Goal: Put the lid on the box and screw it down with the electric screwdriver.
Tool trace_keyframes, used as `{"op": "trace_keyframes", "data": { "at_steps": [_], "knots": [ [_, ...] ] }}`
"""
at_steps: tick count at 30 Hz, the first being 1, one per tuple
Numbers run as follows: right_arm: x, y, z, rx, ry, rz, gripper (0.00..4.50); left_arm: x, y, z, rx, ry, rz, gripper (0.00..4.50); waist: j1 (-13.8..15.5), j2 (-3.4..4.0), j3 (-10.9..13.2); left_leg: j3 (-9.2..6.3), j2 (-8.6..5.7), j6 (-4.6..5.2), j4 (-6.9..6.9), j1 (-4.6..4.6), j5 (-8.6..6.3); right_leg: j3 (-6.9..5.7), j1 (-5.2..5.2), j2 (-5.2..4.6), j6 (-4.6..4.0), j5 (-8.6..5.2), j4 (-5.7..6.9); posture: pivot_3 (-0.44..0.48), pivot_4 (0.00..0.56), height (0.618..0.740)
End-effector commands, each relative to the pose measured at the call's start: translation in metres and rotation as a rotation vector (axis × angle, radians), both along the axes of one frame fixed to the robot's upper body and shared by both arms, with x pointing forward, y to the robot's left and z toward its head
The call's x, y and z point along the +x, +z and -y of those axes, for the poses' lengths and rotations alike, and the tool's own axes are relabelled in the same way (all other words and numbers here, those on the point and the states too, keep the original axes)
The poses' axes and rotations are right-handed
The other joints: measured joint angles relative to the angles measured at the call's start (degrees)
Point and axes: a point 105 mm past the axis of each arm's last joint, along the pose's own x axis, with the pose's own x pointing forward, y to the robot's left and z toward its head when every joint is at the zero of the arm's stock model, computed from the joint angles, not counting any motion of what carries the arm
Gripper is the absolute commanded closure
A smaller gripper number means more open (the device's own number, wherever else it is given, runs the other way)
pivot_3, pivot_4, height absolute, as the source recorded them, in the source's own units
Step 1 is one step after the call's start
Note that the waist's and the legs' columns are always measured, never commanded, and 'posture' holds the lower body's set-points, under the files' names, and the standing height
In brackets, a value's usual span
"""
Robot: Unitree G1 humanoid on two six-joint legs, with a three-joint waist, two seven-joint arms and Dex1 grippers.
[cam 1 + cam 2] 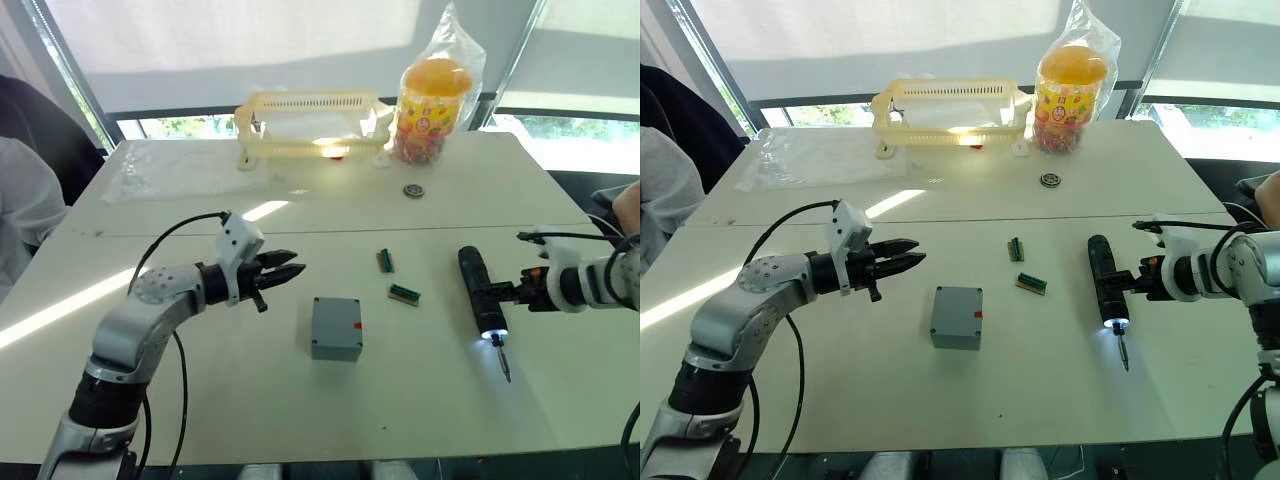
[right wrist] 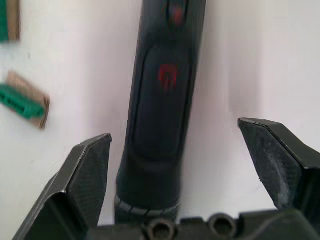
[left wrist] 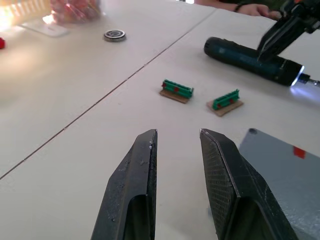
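The grey-blue box (image 1: 335, 327) with a small red mark stands at the table's middle. Its top is a flat closed face, so the lid (image 3: 285, 165) seems to lie on it. My left gripper (image 1: 297, 264) hovers just left of the box, open with nothing between its fingers (image 3: 140, 175). The black electric screwdriver (image 1: 480, 290) lies flat to the right, its tip light on and its bit pointing toward the near edge. My right gripper (image 2: 172, 132) is open and straddles the screwdriver's body (image 2: 162, 100), with a gap on each side.
Two small green connectors (image 1: 385, 260) (image 1: 404, 293) lie between box and screwdriver. At the back stand a yellow basket (image 1: 315, 125) and a bagged snack jar (image 1: 435, 95), with a small round metal part (image 1: 414, 190) nearer. A person's sleeve (image 1: 20, 200) shows at the left.
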Motion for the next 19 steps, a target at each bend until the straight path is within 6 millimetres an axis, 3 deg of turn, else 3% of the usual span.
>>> {"op": "trace_keyframes", "data": {
  "at_steps": [1,4,11,16,19],
  "knots": [
    [-0.003,0.060,-0.022,-0.018,0.144,0.377,0.07,-0.006,0.002,-0.020,-0.032,0.058,-0.040,3.17,0.2,-0.01,0.0,-0.05,0.02,0.00,-0.01,0.00,0.00,-0.02,0.00,0.02,0.00,0.00,0.03,0.000,0.150,0.740],
    [-0.032,0.057,-0.051,-0.006,0.279,0.532,0.07,-0.025,-0.011,-0.029,-0.021,0.072,-0.106,3.17,0.3,-0.14,-0.1,-0.14,0.03,0.00,-0.02,0.01,0.00,-0.11,0.04,0.03,0.00,0.00,0.07,0.000,0.150,0.740],
    [-0.113,-0.001,-0.095,0.249,0.322,0.492,0.07,-0.080,-0.045,-0.040,-0.056,0.108,-0.282,3.17,0.6,-0.18,-0.2,-0.08,0.02,-0.02,0.05,0.15,-0.01,-0.01,0.30,-0.14,-0.01,-0.01,-0.01,0.000,0.150,0.740],
    [-0.128,-0.027,-0.105,0.286,0.326,0.440,0.07,-0.090,-0.061,-0.040,-0.080,0.119,-0.338,3.17,0.2,-0.23,-0.4,-0.05,0.33,-0.30,0.07,0.85,-0.14,0.02,1.04,-0.09,-0.51,-0.05,-0.47,0.000,0.150,0.740],
    [-0.123,-0.045,-0.100,0.262,0.298,0.418,0.07,-0.095,-0.074,-0.038,-0.105,0.131,-0.376,3.17,0.2,-0.10,-0.5,0.05,0.56,-0.27,0.02,0.81,-0.11,0.01,1.04,-0.08,-0.89,0.17,-0.80,0.000,0.150,0.740]
  ]
}}
